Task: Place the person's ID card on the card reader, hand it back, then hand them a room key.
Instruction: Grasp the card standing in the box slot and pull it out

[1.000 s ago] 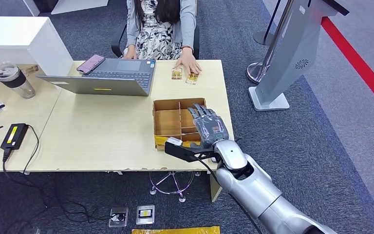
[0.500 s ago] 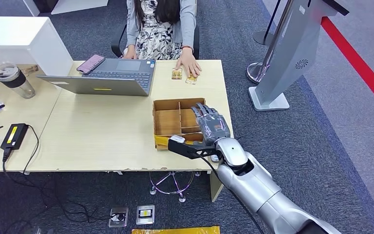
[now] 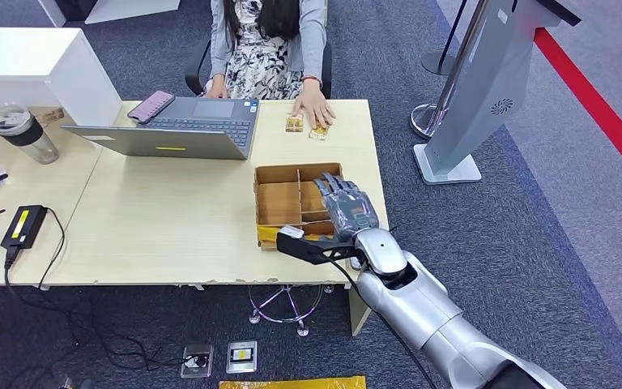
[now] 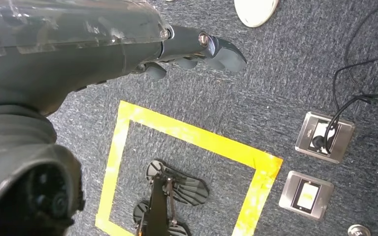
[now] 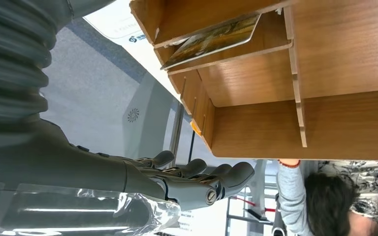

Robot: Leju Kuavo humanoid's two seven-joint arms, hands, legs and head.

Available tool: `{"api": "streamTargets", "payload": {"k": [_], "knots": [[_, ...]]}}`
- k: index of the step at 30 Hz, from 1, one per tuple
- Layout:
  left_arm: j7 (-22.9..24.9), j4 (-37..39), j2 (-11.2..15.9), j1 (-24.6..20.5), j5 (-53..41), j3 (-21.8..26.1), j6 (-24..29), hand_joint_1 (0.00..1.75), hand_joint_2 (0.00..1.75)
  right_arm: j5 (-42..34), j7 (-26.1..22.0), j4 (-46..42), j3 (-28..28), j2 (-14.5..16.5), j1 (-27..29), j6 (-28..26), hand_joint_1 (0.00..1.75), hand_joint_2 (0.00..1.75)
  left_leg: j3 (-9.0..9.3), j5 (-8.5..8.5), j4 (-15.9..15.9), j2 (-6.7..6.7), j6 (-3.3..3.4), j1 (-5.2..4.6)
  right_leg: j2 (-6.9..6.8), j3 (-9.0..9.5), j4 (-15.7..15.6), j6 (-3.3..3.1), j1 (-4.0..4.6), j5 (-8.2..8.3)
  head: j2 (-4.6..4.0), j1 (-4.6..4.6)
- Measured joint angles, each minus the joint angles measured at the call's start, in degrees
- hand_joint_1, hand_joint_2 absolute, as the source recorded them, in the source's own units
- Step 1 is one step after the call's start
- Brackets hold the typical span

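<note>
A card (image 5: 214, 37) lies tilted in one compartment of the brown divided box (image 3: 279, 203), which sits near the right edge of the surface (image 3: 170, 219), close to its near edge. My right hand (image 3: 346, 207) hangs over the right-hand compartments of that box, fingers (image 5: 226, 174) stretched out and apart, holding nothing. From the right wrist view the fingers lie alongside the box's outer wall, and I cannot tell whether they touch it. 2 small yellowish cards (image 3: 306, 126) lie side by side at the far edge of the surface, and the person's hand (image 3: 314, 107) rests flat against them. The person (image 3: 267, 40) sits beyond that far edge. A grey laptop (image 3: 178, 128) stands open toward the person near the far edge, with a pink phone (image 3: 151, 106) at its far left corner. Further left are a lidded tumbler (image 3: 23, 132) and, toward the near edge, a black device with a yellow label (image 3: 23, 225), its cable running off the edge. My left hand (image 4: 197, 49) hangs over grey carpet with a yellow taped square (image 4: 187, 162), its fingers loosely curled and holding nothing.
</note>
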Motion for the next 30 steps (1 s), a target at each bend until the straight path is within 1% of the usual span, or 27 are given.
{"api": "streamTargets", "payload": {"k": [7,21,30], "knots": [[0.00,0.00,0.00,0.00,0.16,-0.24,-0.13,0.00,0.00,-1.25,-1.44,0.76,-0.31,0.77,-0.04,-0.70,0.00,1.75,0.00,0.00,0.00,0.00,0.00,0.00,0.00,-0.01,0.00,0.00,0.00,0.00,0.00,0.00],[0.04,0.00,0.00,-0.18,0.20,-0.85,-0.36,0.00,0.00,-1.66,-1.74,1.95,-0.55,1.34,-0.04,-0.76,0.00,1.75,0.00,0.00,0.00,0.01,0.00,0.00,0.01,-0.01,0.00,0.00,0.00,0.00,0.00,0.00],[0.54,0.00,0.00,-0.55,0.15,-1.31,-0.39,0.00,0.00,-1.44,-2.73,2.70,-0.51,1.57,-0.06,0.30,0.00,1.75,0.00,0.00,0.00,0.01,0.00,0.00,0.01,-0.01,0.00,0.00,0.00,0.00,0.00,0.01]]}}
